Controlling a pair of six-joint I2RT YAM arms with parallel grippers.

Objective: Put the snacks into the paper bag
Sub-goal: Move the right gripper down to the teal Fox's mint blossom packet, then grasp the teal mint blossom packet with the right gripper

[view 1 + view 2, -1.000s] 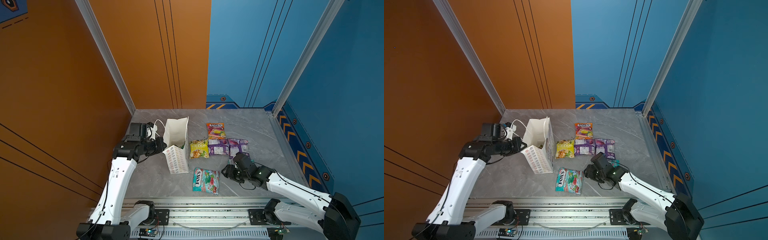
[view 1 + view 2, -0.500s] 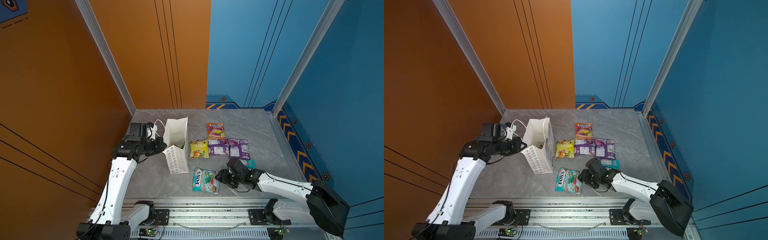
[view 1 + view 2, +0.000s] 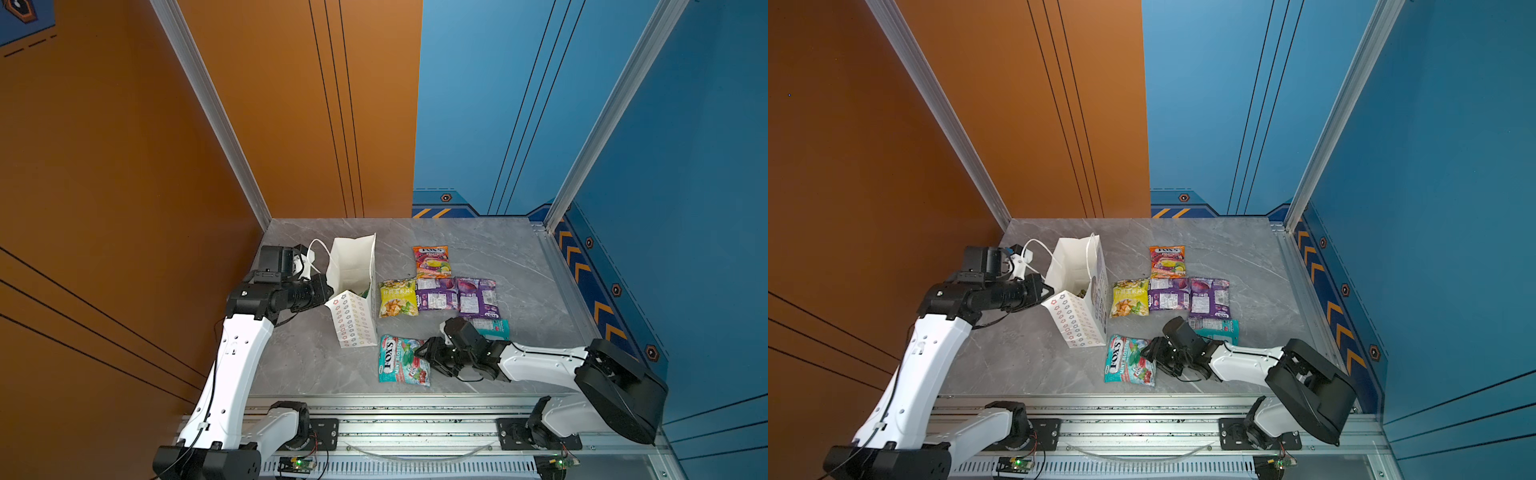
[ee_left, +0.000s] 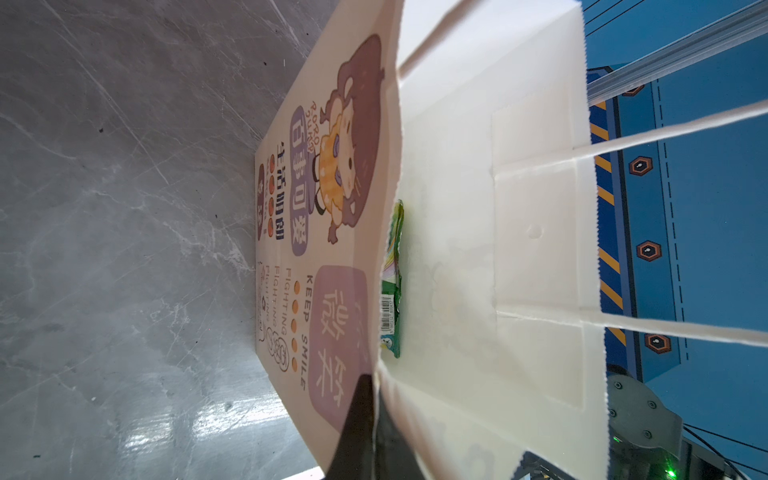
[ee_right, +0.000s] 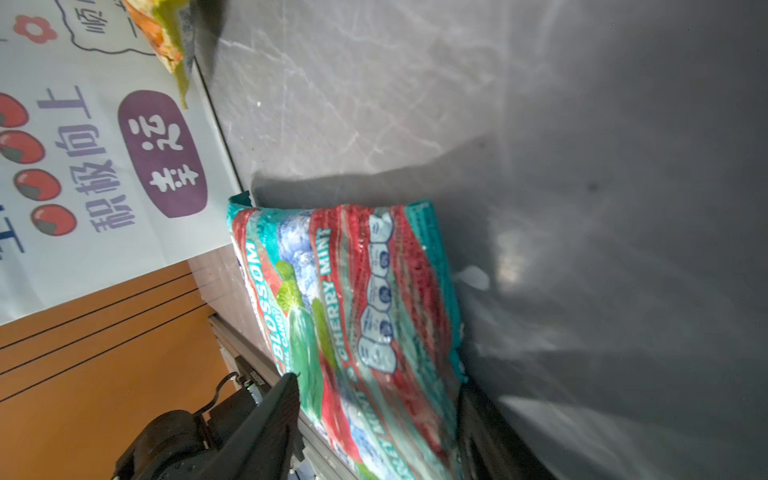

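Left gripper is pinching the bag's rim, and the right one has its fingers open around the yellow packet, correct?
Not quite. The right gripper has its fingers open around the teal Fox's mint packet, as the right wrist view shows. The left gripper does pinch the paper bag rim.

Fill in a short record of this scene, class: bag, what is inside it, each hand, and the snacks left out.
bag: paper bag upright, mouth open
inside: green packet
left hand: shut on the bag's rim
right hand: open, fingers either side of the teal mint packet lying flat
still out: orange, yellow, two purple packets, small teal packet
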